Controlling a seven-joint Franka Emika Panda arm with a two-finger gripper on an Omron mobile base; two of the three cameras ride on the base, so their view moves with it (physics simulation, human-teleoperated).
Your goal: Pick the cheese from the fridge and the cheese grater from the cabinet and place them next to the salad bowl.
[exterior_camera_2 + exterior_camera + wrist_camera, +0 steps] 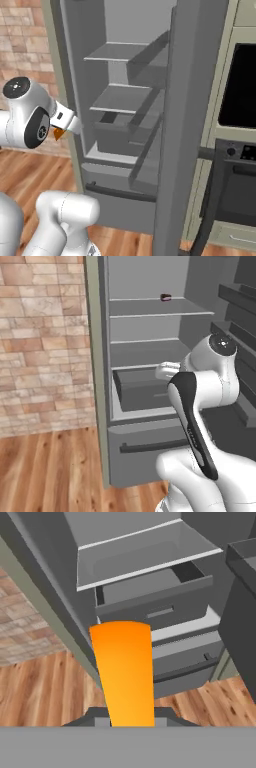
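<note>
Hand (131, 722) was closed on the cheese (125, 672), held outside the open fridge (145, 356), in front of its drawers. Risk: wedge was pinched at 1 end only; a fast swing could slip it onto the floor (50, 471).
</note>
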